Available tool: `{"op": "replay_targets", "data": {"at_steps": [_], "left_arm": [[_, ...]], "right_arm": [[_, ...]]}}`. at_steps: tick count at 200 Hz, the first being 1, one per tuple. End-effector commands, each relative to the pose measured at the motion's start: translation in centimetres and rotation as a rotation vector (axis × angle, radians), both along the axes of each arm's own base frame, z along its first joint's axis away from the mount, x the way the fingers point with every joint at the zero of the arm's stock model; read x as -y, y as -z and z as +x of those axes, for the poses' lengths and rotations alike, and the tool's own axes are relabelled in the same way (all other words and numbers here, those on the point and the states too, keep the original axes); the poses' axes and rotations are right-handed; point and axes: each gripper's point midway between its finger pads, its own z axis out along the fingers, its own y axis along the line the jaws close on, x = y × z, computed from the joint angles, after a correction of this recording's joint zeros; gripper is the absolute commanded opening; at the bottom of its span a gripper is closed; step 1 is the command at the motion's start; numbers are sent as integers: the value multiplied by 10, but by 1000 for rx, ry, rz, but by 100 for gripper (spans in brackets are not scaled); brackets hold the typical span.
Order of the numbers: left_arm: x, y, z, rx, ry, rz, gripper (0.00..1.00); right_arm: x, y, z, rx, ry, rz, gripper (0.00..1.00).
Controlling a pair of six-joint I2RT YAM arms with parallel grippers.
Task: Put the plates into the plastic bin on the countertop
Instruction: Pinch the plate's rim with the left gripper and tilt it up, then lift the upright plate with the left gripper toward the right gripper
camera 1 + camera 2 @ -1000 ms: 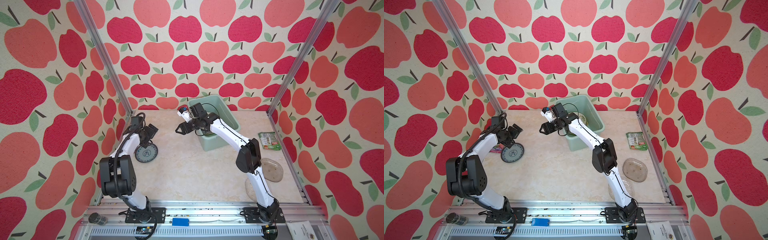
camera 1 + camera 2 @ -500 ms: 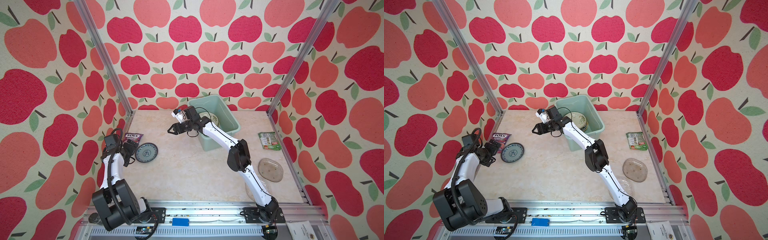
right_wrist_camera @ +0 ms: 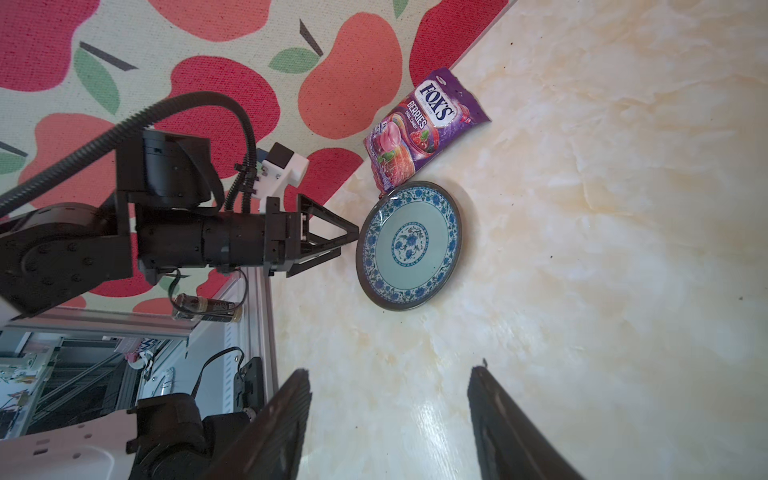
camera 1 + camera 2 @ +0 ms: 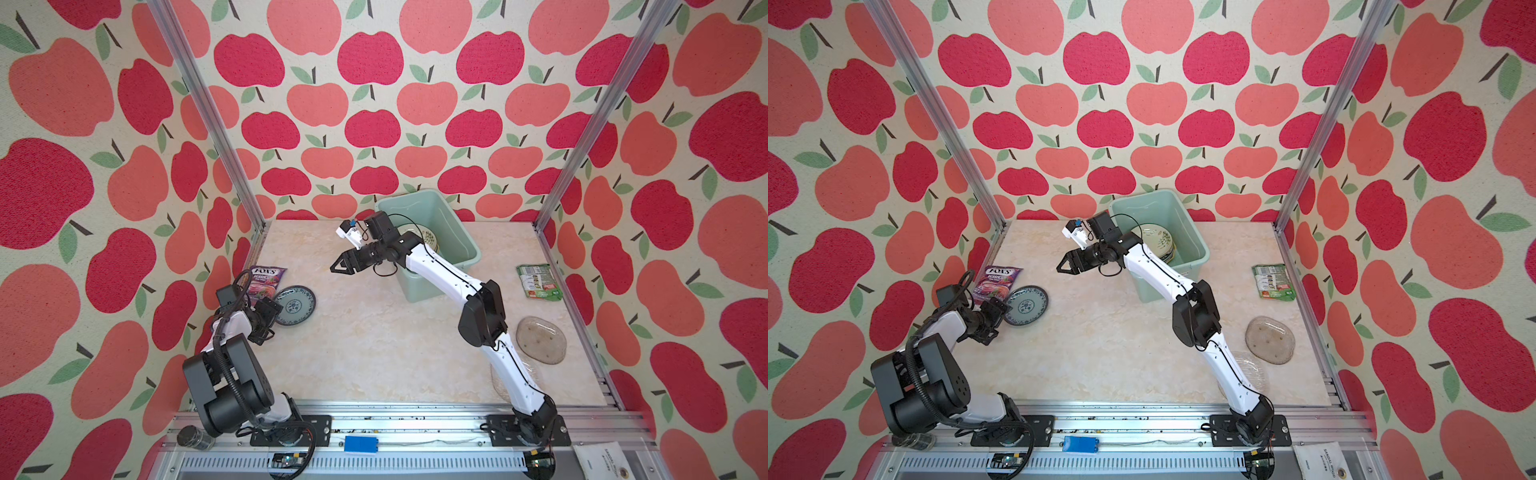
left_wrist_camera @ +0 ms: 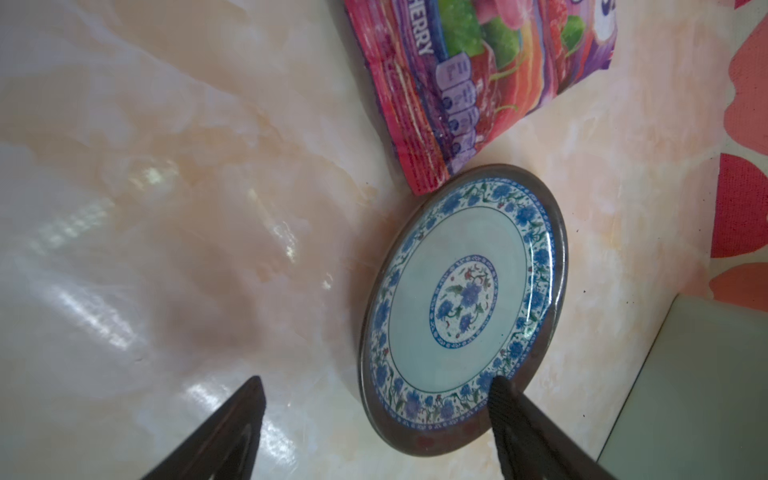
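Cream marble-patterned countertop (image 4: 374,353) forms the floor of a booth with walls in red apple print. On my left side, a blue-flowered plate (image 4: 295,304) lies flat near the wall, its far edge touching a purple sweet packet (image 4: 266,280).

My left claw (image 3: 347,243) sits low just beside that plate, jaws spread wide and nothing gripped. In the left wrist view one finger (image 5: 511,415) overlaps the plate's dark rim, though I cannot tell whether it touches.

My right claw (image 4: 338,267) hangs above bare counter between that plate and the pale green bin (image 4: 419,286), pointing towards the plate. The right wrist view shows its jaws partly apart and empty.

That bin stands at the back of the counter against the wall. A stack of plates (image 4: 424,237) rests inside it, the top one pale.

Towards the right edge lie a clear glass plate (image 4: 540,340) and, farther back, a green packet (image 4: 539,281). Another clear plate (image 4: 1246,370) shows partly under my right arm.
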Motion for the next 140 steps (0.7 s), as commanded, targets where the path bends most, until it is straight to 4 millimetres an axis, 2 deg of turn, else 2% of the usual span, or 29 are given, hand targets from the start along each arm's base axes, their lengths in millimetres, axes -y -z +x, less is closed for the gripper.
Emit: {"op": "replay_targets", "data": {"at_steps": [1,38,83,140], "left_arm": [[-4,12,2,4,41,23,82],[2,27,9,41,79,-9,77],[5,32,26,89,109,-91,63],[24,41,36,41,201,-127,37]], "right_arm": [[23,-21,-4,31,0,-32,64],[33,-23,-5,46,2,-69,64],[41,-25,-3,53,12,-94,64],[41,-25,3,57,24,-105,64]]}}
